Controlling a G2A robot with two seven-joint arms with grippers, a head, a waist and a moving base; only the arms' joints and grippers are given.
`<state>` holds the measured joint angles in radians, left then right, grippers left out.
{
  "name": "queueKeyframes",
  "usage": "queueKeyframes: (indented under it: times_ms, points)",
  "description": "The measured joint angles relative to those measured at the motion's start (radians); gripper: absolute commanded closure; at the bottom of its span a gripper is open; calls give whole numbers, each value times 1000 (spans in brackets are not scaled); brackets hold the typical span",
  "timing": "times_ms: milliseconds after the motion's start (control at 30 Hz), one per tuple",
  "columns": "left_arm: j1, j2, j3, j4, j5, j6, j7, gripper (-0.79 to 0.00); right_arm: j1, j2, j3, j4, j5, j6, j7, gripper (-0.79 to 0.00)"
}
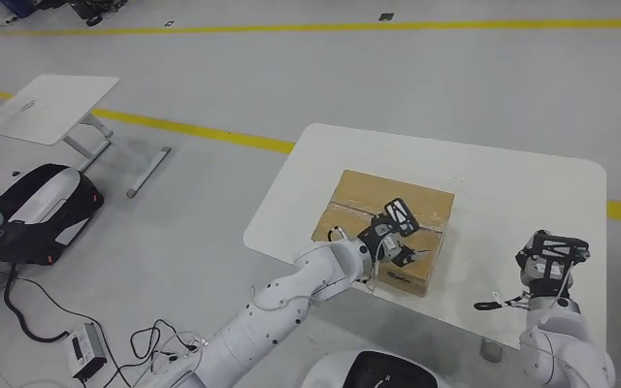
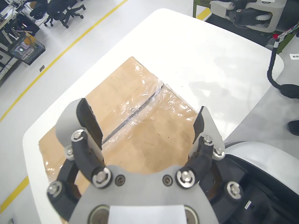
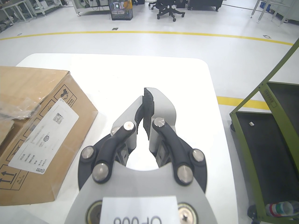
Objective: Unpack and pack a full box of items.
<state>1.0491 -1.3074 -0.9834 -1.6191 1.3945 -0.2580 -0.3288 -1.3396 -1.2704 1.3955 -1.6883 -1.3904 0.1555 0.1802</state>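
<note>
A closed brown cardboard box (image 1: 388, 225) lies on the white table (image 1: 505, 194), its centre seam covered with clear tape (image 2: 137, 110). My left gripper (image 1: 396, 231) hovers just above the box's near half, open, with nothing between its fingers (image 2: 90, 120). In the left wrist view the box (image 2: 130, 117) lies right under that gripper (image 2: 144, 122). My right gripper (image 1: 553, 254) is above the table's near right part, well to the right of the box, and is shut on nothing (image 3: 146, 110). The right wrist view shows the box's labelled side (image 3: 44, 136).
Bare tabletop stretches to the right of the box and behind it. A green cart (image 3: 268, 141) stands on the floor beside the table's right edge. A second small white table (image 1: 53, 107) stands far off to the left.
</note>
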Motion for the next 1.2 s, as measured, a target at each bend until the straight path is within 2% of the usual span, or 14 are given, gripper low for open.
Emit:
queueKeyframes:
  times_ms: [233,400,700,733,800,833,900,967,1000,1200]
  points:
    - [-128,-40,117,142,109,83,4,-785,0,-3,20,-7,50,-20,-4,0]
    - [-183,-64,168,232,145,131,-30,-785,-7,-5,24,-14,63,-24,-8,0]
    - [-205,-84,194,276,215,169,-58,-785,-13,-7,38,-16,80,-30,-10,0]
    - [-204,-86,194,277,223,175,-61,-693,-13,-7,40,-17,82,-31,-9,0]
    - [-204,-89,193,276,231,179,-64,-597,-12,-7,42,-19,85,-33,-9,0]
    - [-204,-90,193,276,238,181,-65,-413,-11,-8,43,-19,87,-35,-9,0]
    - [-204,-92,192,276,249,181,-66,-286,-9,-8,43,-18,88,-38,-9,0]
    - [-202,-94,189,277,255,181,-67,-58,-7,-9,41,-17,87,-40,-9,0]
    - [-201,-95,187,277,257,181,-67,0,-6,-9,40,-17,87,-41,-9,0]
    - [-188,-98,173,266,267,173,-63,0,-5,-11,36,-11,85,-46,-11,0]
